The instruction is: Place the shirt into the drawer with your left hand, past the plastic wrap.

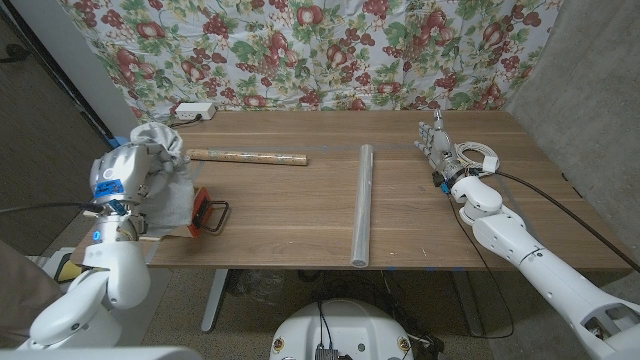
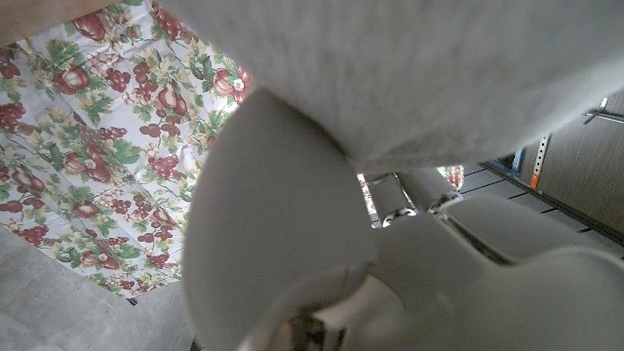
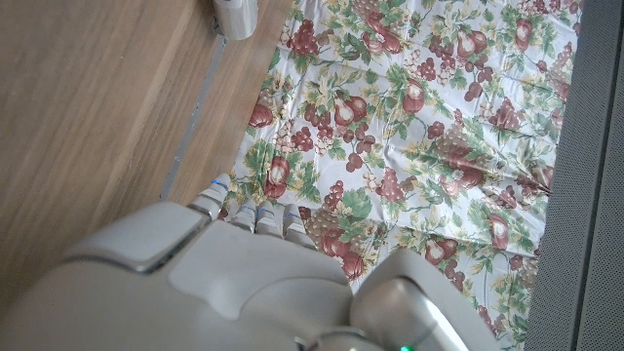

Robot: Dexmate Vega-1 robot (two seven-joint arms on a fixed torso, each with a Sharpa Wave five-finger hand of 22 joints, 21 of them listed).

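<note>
arms (image 1: pixel 540 262): glossy white rounded shells | left wrist: blue label, perhaps a sticker | right wrist: black cable

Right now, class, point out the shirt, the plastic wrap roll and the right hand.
shirt (image 1: pixel 172 190), head view, cloth hanging below the left hand.
plastic wrap roll (image 1: pixel 363 205), head view, middle of the tube.
right hand (image 1: pixel 436 142), head view, back of the hand.

Shirt (image 1: pixel 165 160) at table's (image 1: pixel 300 220) left edge, prob. over drawer (image 1: pixel 205 212); plastic wrap (image 1: pixel 362 205) centre-right.

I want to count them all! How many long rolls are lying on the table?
2. A brown roll lies near the far left, beside the shirt that the left hand holds. A clear plastic wrap roll lies across the middle. More could hide under the shirt.
</note>
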